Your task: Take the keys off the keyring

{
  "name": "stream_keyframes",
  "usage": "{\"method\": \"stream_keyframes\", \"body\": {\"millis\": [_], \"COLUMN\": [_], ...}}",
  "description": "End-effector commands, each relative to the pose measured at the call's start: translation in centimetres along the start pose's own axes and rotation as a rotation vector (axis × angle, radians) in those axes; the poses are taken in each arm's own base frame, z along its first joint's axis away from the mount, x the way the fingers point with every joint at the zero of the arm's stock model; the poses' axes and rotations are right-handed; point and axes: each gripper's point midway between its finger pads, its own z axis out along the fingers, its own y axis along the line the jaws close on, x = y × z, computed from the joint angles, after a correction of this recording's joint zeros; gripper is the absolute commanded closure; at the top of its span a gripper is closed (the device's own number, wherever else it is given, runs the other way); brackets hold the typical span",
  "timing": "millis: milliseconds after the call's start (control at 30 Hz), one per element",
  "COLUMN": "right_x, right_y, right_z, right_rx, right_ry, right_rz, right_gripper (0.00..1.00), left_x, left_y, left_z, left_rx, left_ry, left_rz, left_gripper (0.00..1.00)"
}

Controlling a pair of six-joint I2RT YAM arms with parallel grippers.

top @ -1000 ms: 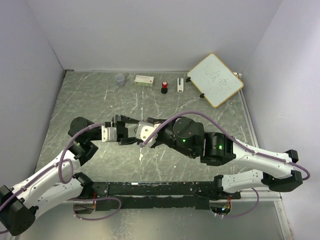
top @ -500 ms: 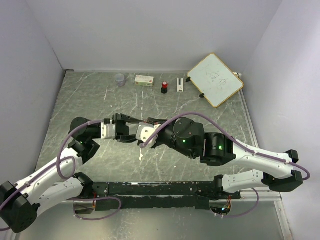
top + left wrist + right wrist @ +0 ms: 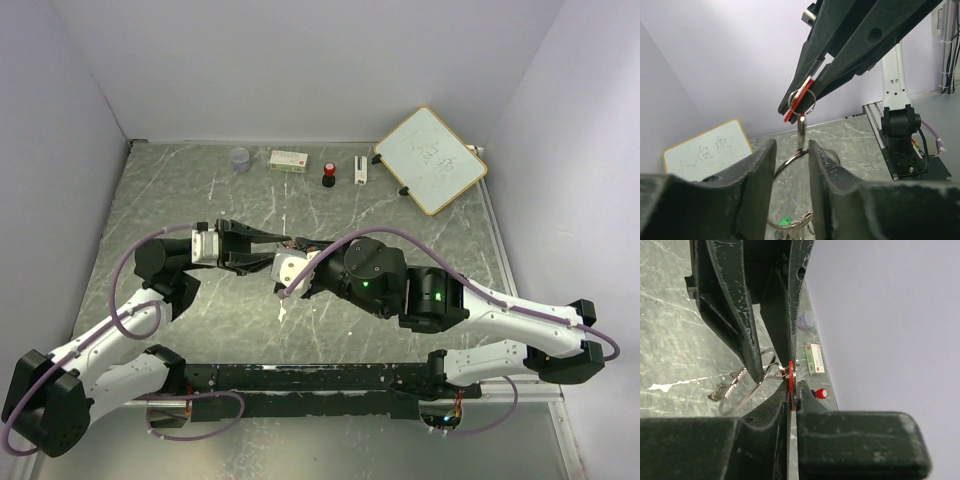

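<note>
I'm looking down on the grey-green marbled table [image 3: 160, 200], with both arms reaching in from the bottom corners of the overhead frame and meeting just left of centre. At the upper right a whiteboard [image 3: 430, 160] leans with handwriting on it. Along the top edge sit a small box [image 3: 288, 159], a clear cup [image 3: 240, 158] and a black knob with a red top [image 3: 328, 176], all well apart from the work.

In the left wrist view the right gripper [image 3: 796, 104] comes down from the upper right, its black fingers pressed together on the red key [image 3: 788, 116]. Only a thin red sliver of the key shows at the fingertips. The left gripper [image 3: 791, 145] fills the bottom of that frame with its jaws apart.

The keyring [image 3: 801, 125] hangs in the air at mid-frame, below the right fingertips. It is thin silver wire. A small loop circles the red key, a short straight link drops from that loop, and a larger ring below the link sits in the gap between the left fingers. I can't tell whether those fingers touch the wire.

The green key [image 3: 785, 220] shows as a bright green fleck low in the frame, beside more silver loops.
</note>
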Motion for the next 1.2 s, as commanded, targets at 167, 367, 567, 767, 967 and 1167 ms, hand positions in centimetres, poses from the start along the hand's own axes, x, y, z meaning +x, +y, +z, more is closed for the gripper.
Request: {"method": "stream_keyframes", "body": {"millis": [167,367,567,767,967,1167], "right_x": [-1.1,-1.3,-1.5,-1.7,-1.9,-2.0], "right_y": [-1.4,-1.1,-1.0,-1.0,-0.6,-0.3], "right_z": [-0.7,-0.5,-0.2,0.0,0.2,0.2], "right_rx": [0.050,0.049,0.048,0.045,0.030,0.021], "right_ry": [-0.054,-0.068,-0.074,-0.082,-0.092,-0.108], "right_rz": [0.017,0.012,0.010,0.003,-0.005,-0.013], "right_gripper": [1.00,1.00,1.00,1.00,1.00,1.00], "left_x": [-0.8,-1.1,-1.4,-1.0,-0.6,-0.9], "left_y": [-1.3,-1.7,-1.9,-1.9,-1.8,-1.9], "left_z": [-0.3,-0.3,-0.4,-0.4,-0.3,-0.3], "left_rx": [0.102,0.116,0.119,0.118,0.126,0.134], "left_ry": [-0.044,-0.053,-0.063,-0.061,-0.067,-0.079], "left_rz": [-0.045,-0.052,-0.058,-0.070,-0.085,-0.083], "left_gripper": [0.60,0.57,0.52,0.53,0.53,0.53]}}
